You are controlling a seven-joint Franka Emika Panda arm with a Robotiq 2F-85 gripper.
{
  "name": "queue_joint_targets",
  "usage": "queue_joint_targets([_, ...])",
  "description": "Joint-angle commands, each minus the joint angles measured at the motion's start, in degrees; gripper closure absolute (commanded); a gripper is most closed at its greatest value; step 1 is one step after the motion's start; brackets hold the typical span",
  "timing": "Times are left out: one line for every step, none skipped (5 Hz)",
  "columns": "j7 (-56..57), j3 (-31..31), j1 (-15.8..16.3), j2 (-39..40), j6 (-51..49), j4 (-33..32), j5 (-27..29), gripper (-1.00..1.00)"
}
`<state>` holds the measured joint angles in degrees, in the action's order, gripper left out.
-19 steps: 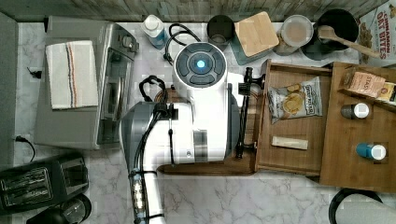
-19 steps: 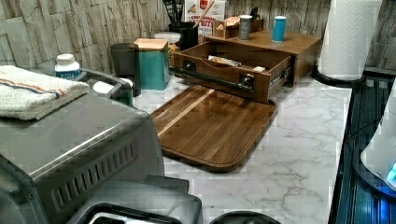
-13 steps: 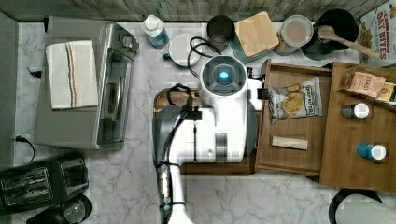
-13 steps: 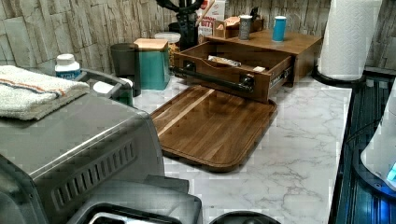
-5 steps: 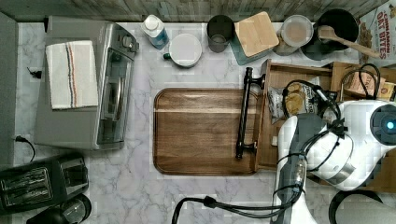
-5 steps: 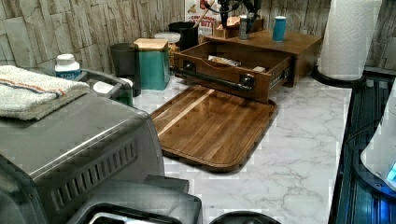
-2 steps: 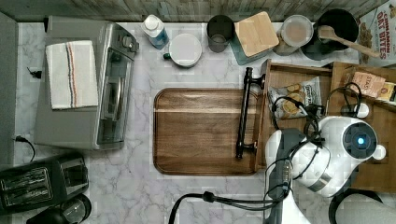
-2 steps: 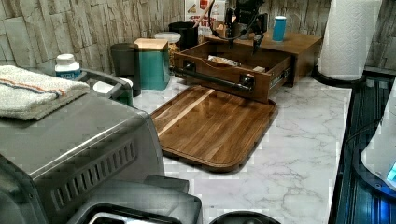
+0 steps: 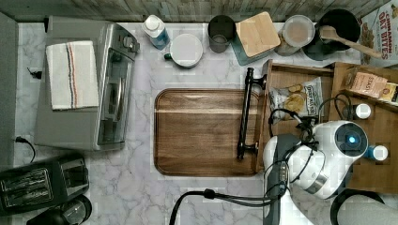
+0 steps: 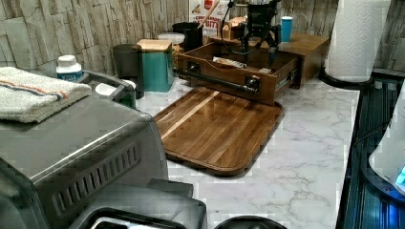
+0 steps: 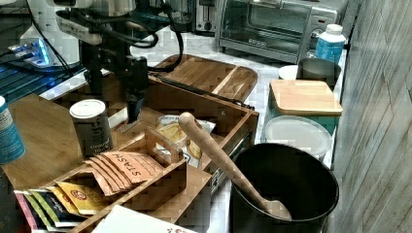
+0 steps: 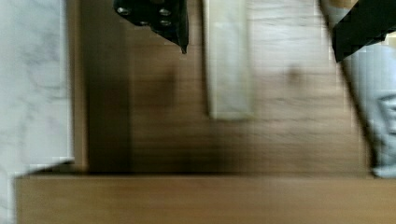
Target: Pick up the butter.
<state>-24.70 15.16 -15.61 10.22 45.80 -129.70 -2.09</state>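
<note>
the butter [image 12: 228, 60] is seen lying flat on the drawer [image 12: 280, 140] floor between the spread fingers of the hand [image 12: 261, 28], which should be lowered squarely and closed across the narrow sides.

Kitchen. White marble counter [image 9: 141, 187], grey stone tile wall [image 10: 71, 24] behind. Silver toaster oven [image 9: 94, 84] with striped white towel [image 9: 71, 74] on top. Black toaster [image 9: 42, 183] in corner. Flat brown wooden tray [image 9: 202, 131] in middle. Black pot [image 11: 284, 194] with wooden spoon [image 11: 218, 155] inside. Teal jar with wooden lid [image 10: 155, 62]. White paper towel roll [image 10: 356, 38]. Cereal box [image 9: 382, 28], tea bags in wooden rack [image 11: 116, 170].
</note>
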Motion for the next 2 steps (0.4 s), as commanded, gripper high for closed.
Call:
queue_joint_targets([-1.0,0.9,-1.7,1.2,3.9,0.3,5.2,-1.00])
queue_joint_targets([0.4,0.4,-1.8,2.3,3.7,0.8,5.6,-1.00])
